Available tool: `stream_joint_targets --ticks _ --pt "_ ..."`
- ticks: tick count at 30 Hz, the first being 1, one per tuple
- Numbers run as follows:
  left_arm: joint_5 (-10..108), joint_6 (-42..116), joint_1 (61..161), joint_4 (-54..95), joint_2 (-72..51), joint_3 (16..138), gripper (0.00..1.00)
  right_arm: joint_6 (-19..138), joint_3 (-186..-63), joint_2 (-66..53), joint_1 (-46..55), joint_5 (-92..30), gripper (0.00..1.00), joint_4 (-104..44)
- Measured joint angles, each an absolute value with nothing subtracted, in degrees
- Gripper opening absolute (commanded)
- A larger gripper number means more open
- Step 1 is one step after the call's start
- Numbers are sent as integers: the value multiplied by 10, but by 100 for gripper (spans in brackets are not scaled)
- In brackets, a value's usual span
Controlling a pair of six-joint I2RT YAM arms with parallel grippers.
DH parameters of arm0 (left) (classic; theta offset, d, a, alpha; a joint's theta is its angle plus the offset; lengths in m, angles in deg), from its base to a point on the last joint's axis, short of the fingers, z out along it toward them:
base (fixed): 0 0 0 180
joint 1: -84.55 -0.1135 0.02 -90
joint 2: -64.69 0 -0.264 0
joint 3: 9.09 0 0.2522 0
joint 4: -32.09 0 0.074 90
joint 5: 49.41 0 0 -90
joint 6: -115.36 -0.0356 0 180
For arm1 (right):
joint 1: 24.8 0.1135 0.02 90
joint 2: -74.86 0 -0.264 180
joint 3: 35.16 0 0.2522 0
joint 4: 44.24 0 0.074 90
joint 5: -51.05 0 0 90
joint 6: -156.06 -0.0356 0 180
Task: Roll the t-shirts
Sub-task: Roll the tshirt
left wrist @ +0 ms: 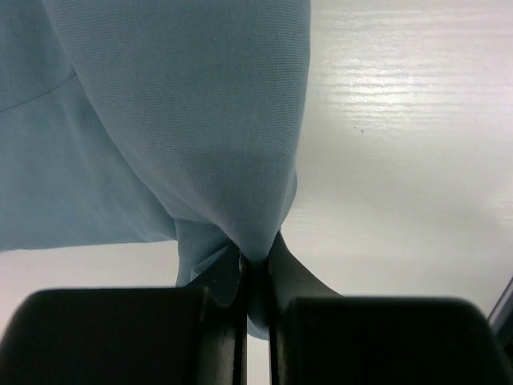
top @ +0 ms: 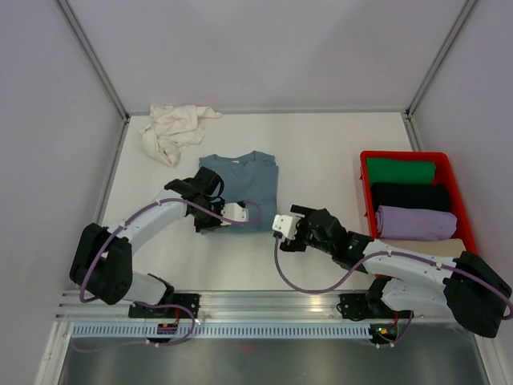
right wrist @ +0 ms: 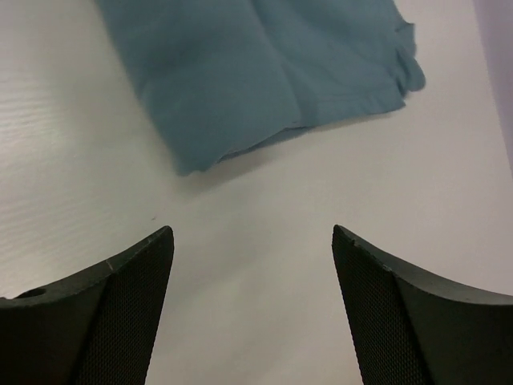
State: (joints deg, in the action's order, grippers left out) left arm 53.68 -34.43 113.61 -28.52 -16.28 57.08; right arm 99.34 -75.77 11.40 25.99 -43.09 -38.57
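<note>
Blue-grey t-shirt (top: 240, 180): it lies folded flat on the table (top: 337, 152), just left of centre, with its collar toward 12 o'clock. The roll has not begun.

Left gripper (top: 210, 218): it sits at the shirt's 7 o'clock corner. In the left wrist view the jaws are pressed together on a pinch of the blue cloth (left wrist: 160, 120), which is lifted into a small peak.

Right gripper (top: 285, 228): it sits at 4 o'clock of the shirt, apart from it. Its jaws stand wide and hold nothing. The right wrist view shows the shirt's near corner (right wrist: 240, 80) ahead of them across bare table.

Cream t-shirt (top: 172, 130): crumpled at the table's 11 o'clock corner and untouched.

Red crate (top: 405, 155): at 3 o'clock, holding rolled garments.

Assessment: I judge the step in hand to be securing the near edge. For the next move I must bring the right gripper forward onto the near right corner and close it there. Then I roll with both grippers evenly toward 12 o'clock, keeping the edge level.
</note>
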Motion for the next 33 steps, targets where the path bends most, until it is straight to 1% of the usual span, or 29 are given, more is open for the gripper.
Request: stream_joint_targets --ticks 3,8,13,20,22,23,25,26,27,31,32,33 --pt "551 -361 1120 -308 -163 577 4 1040 -729 108 289 -428 86 -400" --pt "562 -373 1113 -325 -172 579 4 1097 -727 32 345 -448 89 -466" --pt "562 -374 1112 -330 -186 588 4 1128 -741 -44 353 -456 89 -508" --pt "562 -374 1112 -333 -189 591 4 1139 -754 -101 354 -466 84 -571" --pt "562 -374 1112 -334 -190 591 4 1139 -763 -117 354 -465 76 -581" --pt "562 -374 1112 -334 -191 591 4 1140 -769 -125 354 -465 63 -581" --pt "562 -374 1112 -334 -191 591 5 1139 -782 -140 354 -463 44 -577" --pt "561 -374 1112 -335 -191 591 5 1138 -792 -148 353 -461 28 -566" --pt "561 -374 1112 -335 -191 591 5 1135 -802 -152 352 -457 23 -553" --pt "561 -376 1101 -341 -191 591 6 1113 -827 -140 346 -432 13 -494" --pt "563 -378 1097 -343 -190 591 6 1108 -827 -130 345 -426 8 -484" --pt "564 -379 1093 -346 -189 591 6 1100 -828 -117 345 -416 4 -471"
